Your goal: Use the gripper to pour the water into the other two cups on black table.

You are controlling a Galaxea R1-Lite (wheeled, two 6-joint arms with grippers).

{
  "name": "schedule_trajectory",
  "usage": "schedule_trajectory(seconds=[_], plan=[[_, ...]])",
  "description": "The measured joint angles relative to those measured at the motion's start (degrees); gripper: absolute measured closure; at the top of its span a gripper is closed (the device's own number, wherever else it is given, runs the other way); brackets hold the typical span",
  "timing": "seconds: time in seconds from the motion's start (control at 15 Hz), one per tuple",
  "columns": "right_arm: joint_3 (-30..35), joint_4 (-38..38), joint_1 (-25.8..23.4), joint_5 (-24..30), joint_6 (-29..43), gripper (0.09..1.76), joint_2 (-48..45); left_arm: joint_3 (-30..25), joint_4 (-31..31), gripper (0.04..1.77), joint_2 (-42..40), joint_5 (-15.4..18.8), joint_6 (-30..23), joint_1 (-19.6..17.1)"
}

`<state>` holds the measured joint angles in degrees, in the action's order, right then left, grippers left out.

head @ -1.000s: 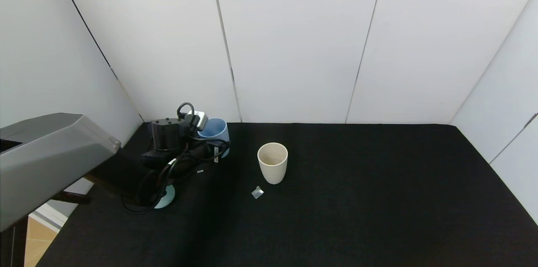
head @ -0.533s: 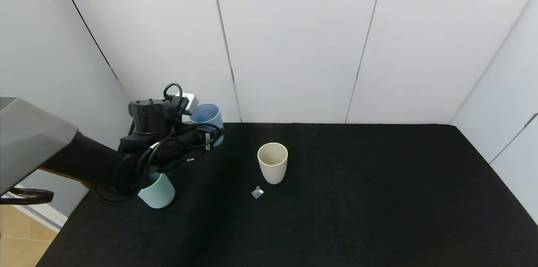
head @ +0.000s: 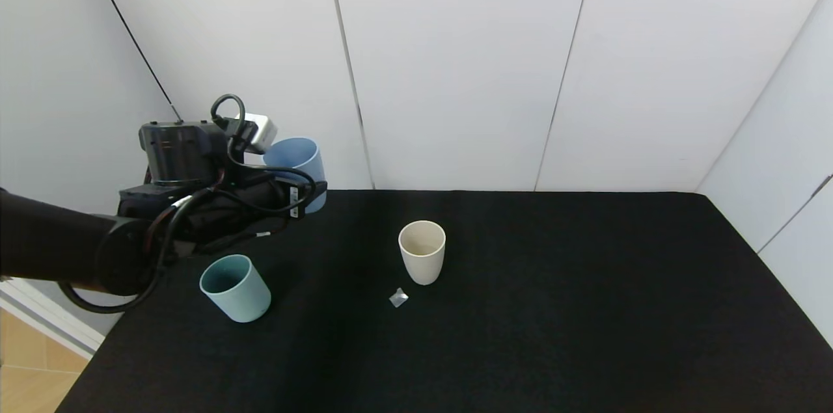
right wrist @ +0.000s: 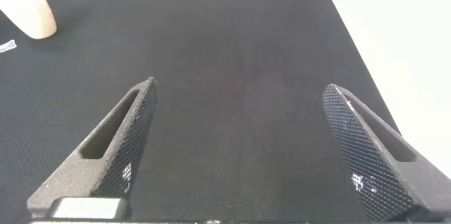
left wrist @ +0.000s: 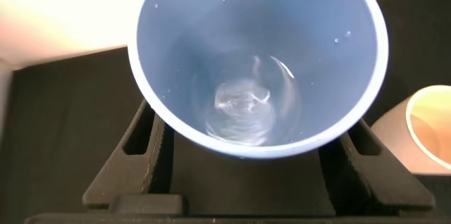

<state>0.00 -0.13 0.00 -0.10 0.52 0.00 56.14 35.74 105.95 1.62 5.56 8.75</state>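
My left gripper point(head: 300, 186) is shut on a light blue cup point(head: 296, 166) and holds it upright, well above the black table point(head: 553, 309) at the far left. In the left wrist view the cup point(left wrist: 257, 13) fills the picture, with clear water point(left wrist: 246, 108) swirling at its bottom. The teal-green cup point(head: 235, 287) stands on the table below and nearer than the held cup. The cream-beige cup point(head: 422, 252) stands near the middle; its rim also shows in the left wrist view point(left wrist: 426, 129). My right gripper point(right wrist: 243, 146) is open over bare cloth and is out of the head view.
A small crumpled clear plastic scrap point(head: 398, 298) lies just in front of the beige cup. White wall panels point(head: 455, 62) close the table at the back and sides. The table's left edge drops to a wooden floor point(head: 26, 387).
My left gripper has lifted the light blue cup up off the table and a little leftward. The teal-green cup, partly hidden behind the arm before, now shows in full.
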Motion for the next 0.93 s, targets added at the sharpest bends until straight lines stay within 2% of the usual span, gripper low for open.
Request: schedule_trajectory(seconds=[0.33,0.53,0.93], plan=[[0.0,0.0,0.0,0.0,0.0,0.14,0.0,-2.1,-5.4,0.63,-7.5,0.4,1.5,-3.2],[0.0,0.0,0.0,0.0,0.0,0.14,0.0,-4.2,-8.0,0.63,-11.9,0.8,3.4,-6.4],[0.0,0.0,0.0,0.0,0.0,0.14,0.0,-9.8,-8.6,0.63,-18.0,0.9,9.2,-13.7]])
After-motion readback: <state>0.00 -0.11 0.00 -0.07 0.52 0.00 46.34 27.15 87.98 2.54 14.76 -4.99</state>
